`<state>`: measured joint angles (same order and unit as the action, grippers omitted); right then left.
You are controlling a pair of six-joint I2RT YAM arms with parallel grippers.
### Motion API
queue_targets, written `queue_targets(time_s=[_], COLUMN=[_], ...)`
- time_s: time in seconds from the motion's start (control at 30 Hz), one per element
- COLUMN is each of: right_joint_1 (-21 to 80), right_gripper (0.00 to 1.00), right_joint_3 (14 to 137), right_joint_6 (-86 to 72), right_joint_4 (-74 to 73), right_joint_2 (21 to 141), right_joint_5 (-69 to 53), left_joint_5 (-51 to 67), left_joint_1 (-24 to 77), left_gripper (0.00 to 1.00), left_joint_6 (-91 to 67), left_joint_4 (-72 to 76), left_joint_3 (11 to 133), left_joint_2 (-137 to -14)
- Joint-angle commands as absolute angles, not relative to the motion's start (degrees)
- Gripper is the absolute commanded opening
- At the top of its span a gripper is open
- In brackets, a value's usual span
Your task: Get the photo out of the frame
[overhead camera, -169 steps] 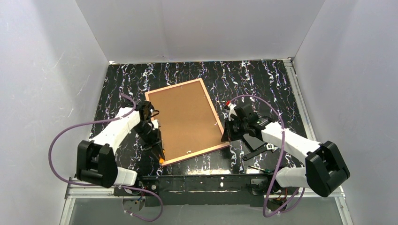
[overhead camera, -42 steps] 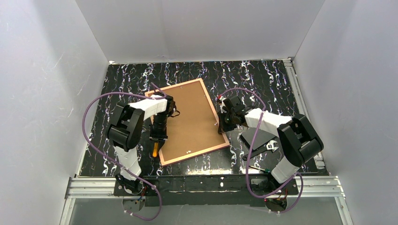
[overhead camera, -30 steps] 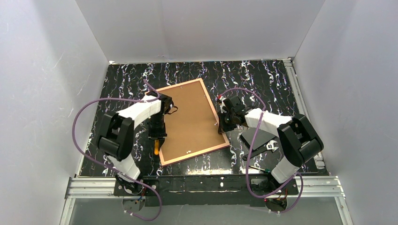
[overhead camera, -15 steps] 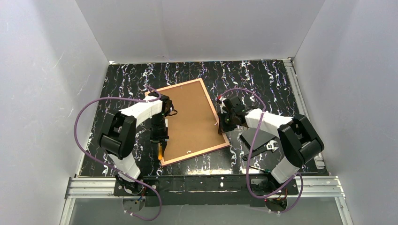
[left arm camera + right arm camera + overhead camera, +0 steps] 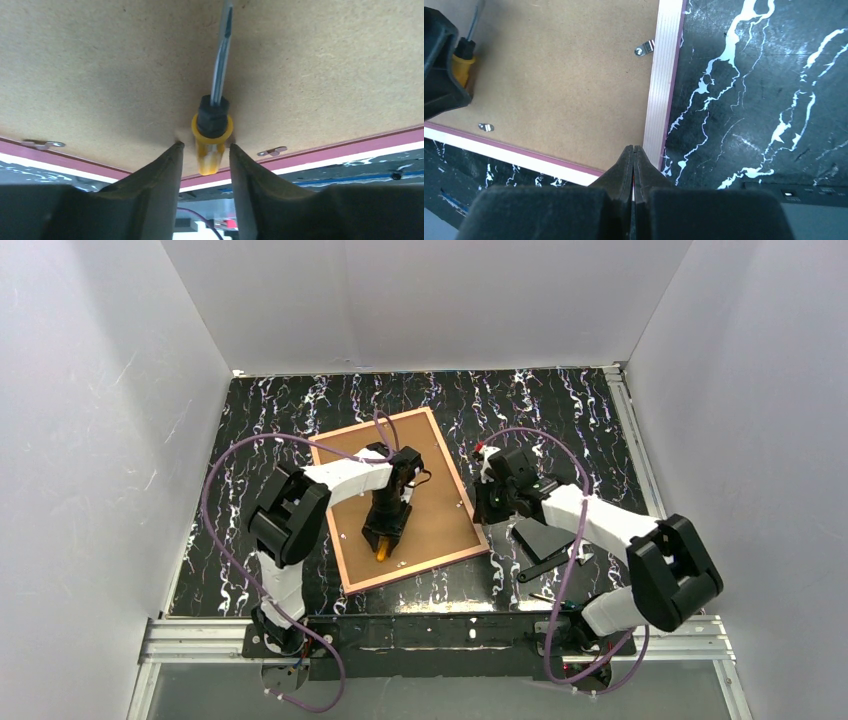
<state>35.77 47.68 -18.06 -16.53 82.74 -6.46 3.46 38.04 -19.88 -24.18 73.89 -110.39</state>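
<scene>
The pink frame (image 5: 457, 488) lies face down on the table with its brown backing board (image 5: 400, 445) up. The photo is hidden under the board. My left gripper (image 5: 385, 530) is over the lower middle of the board, open around an orange-handled screwdriver (image 5: 212, 132). The screwdriver's blade lies flat on the board and points away from me. My right gripper (image 5: 487, 505) is shut and empty. Its tips (image 5: 633, 147) are over the frame's right rail (image 5: 661, 95) near the lower right corner. Small metal clips (image 5: 644, 48) sit at the board's edges.
Two more clips (image 5: 272, 150) (image 5: 42, 145) show along the frame's near rail. Black flat parts (image 5: 545, 540) and a small tool (image 5: 552, 600) lie on the marbled table (image 5: 560, 420) right of the frame. White walls enclose three sides.
My left gripper has moved right with the screwdriver, from the frame's left edge to the lower middle of the backing board. My right gripper has shifted slightly right, off the frame's edge.
</scene>
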Motion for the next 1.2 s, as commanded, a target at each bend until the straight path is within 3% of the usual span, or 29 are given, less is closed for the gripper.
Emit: queue_targets(time_s=[0.0, 0.2, 0.3, 0.43, 0.73, 1.17], right_joint_1=[36.11, 36.08, 36.08, 36.12, 36.46, 37.35], right_gripper=[0.01, 0.01, 0.01, 0.01, 0.01, 0.01], right_joint_3=[46.63, 46.23, 46.19, 45.57, 42.92, 44.24], right_joint_6=[-18.35, -18.85, -18.9, -19.06, -20.72, -21.88], right_joint_4=[-17.0, -18.26, -19.24, -20.77, -24.58, -29.14], right_joint_2=[78.25, 76.32, 75.61, 73.83, 68.16, 64.56], right_joint_5=[-4.66, -4.48, -4.69, -5.16, -4.41, -1.09], left_joint_5=[-2.61, -2.93, -4.68, -8.31, -13.53, -25.02], left_joint_1=[37.61, 37.77, 38.5, 40.42, 43.42, 50.46], left_gripper=[0.44, 0.62, 0.79, 0.84, 0.55, 0.23], left_joint_6=[-15.94, -17.64, -19.58, -20.2, -22.78, -26.87], left_joint_4=[-23.47, -19.7, -17.37, -11.84, 4.83, 9.07], left_joint_3=[70.27, 63.32, 59.62, 55.5, 46.37, 40.63], left_joint_2=[-109.19, -102.26, -98.72, -95.6, -90.35, -92.47])
